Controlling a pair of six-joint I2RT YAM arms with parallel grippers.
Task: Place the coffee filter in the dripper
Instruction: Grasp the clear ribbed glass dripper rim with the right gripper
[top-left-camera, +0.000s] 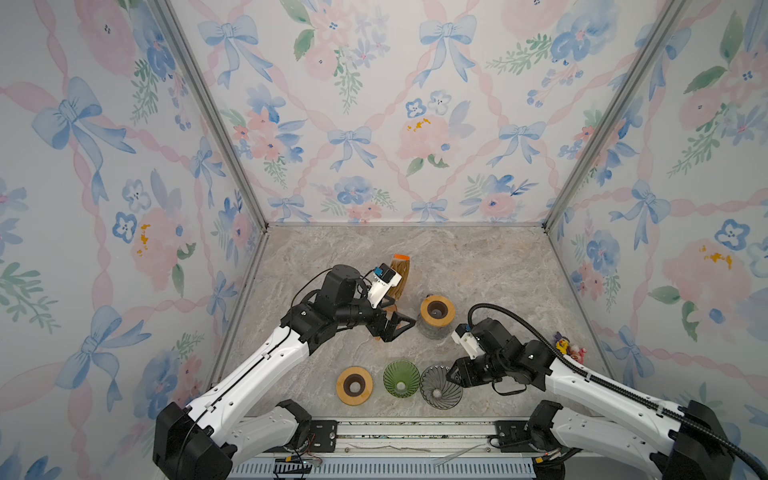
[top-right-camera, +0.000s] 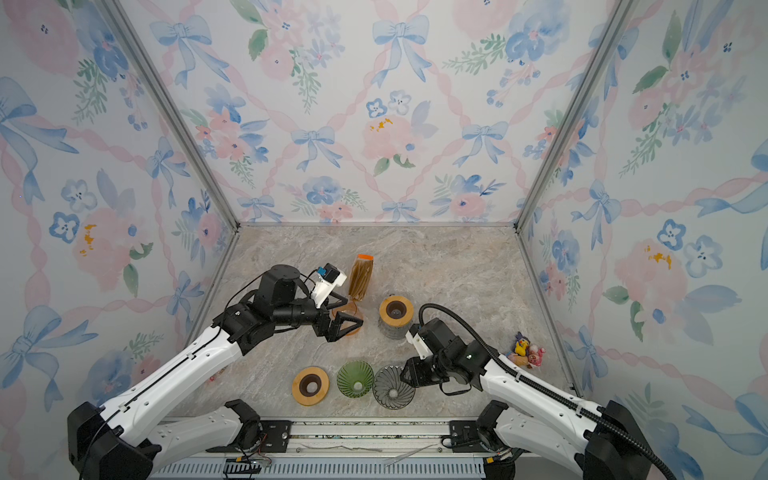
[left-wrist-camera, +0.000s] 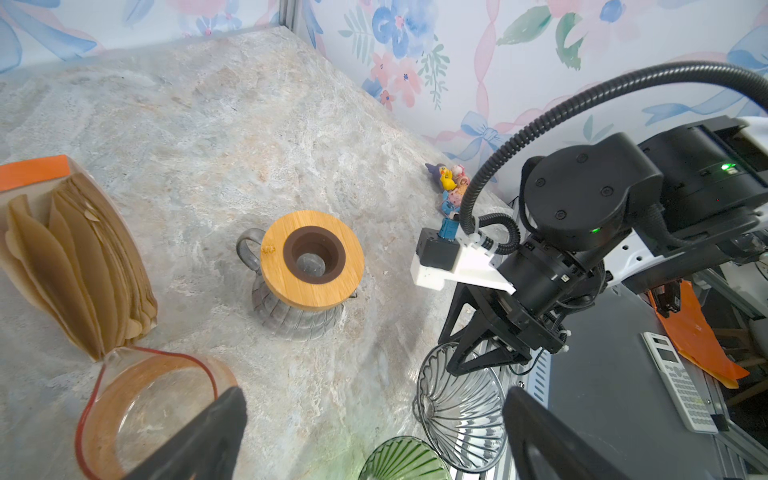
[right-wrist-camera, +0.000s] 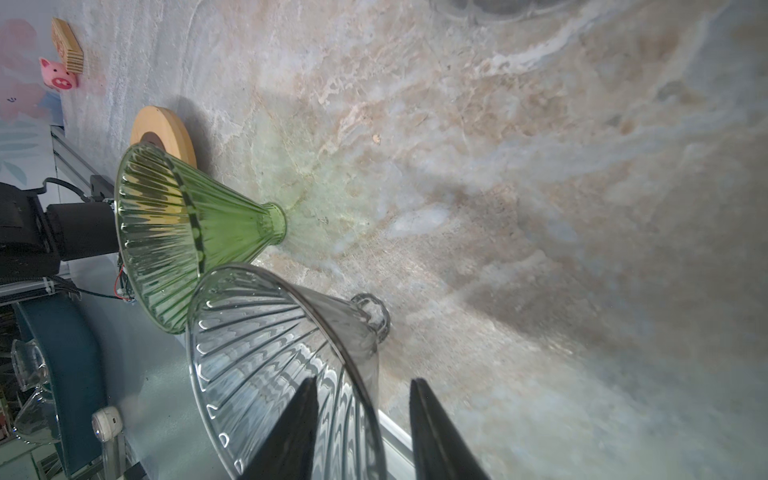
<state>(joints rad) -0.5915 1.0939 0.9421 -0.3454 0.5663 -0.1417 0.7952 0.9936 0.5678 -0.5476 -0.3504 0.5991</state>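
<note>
As the right gripper (right-wrist-camera: 363, 380) straddles the rim of the smoky glass dripper (right-wrist-camera: 266, 357), one finger sits inside the cone and the other outside, a sliver of gap showing at the wall, so the glass is not yet clamped. The coffee filters (top-left-camera: 400, 276) stand in their orange-topped pack toward the back of the table (top-left-camera: 478, 257), just beside the left gripper (top-right-camera: 347, 318), which hangs wide open and empty over an amber-rimmed glass server (left-wrist-camera: 137, 399).

The step in hand looks like securing the dripper. It would go best with a slow, square pinch on the thin ribbed wall, firm enough to hold yet gentle on the glass. The lift should be straight, so the cone neither tips nor knocks the green dripper (right-wrist-camera: 183, 232) just beside it. The wood-collared carafe (top-left-camera: 437, 316) seems its likely seat.
</note>
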